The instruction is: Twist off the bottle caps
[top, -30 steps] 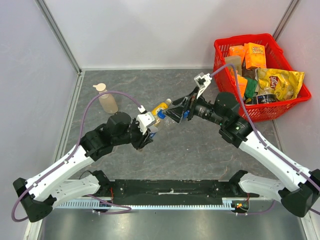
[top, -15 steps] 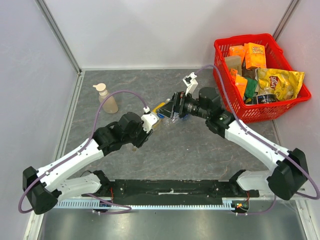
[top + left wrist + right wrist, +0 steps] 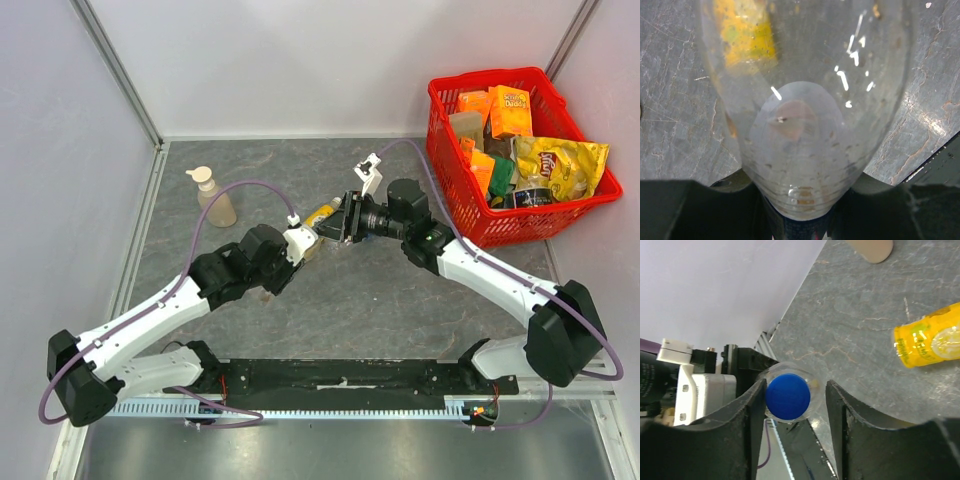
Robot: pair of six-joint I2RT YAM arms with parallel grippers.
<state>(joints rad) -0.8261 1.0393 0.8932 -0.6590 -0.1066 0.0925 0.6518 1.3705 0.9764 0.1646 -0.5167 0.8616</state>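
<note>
The left claw [image 3: 306, 244] is clenched on the clear bottle [image 3: 805, 125]. The bottle's blue cap [image 3: 787, 396] sits between the fingers of the half-closed right claw [image 3: 337, 229], one finger close and the other apart. Best to centre the cap, clamp it squarely, then twist while the left claw holds firm.

Left arm [image 3: 150, 320]: long links in white shells, rounded black housings at the joints.
Right arm [image 3: 500, 285]: same build, white links and black joints, with a bulky black shoulder [image 3: 560, 338].
Cables [image 3: 240, 183]: one thin purple lead per arm, looping free of the links.
Wrist block [image 3: 299, 240]: small, white, boxy, with dark screw holes on its face in the right wrist view.
Right gripper [image 3: 792, 399]: two thick matt-black fingers [image 3: 747, 422], their inner faces curved.
Mounts [image 3: 195, 356]: black feet on a black rail.
</note>
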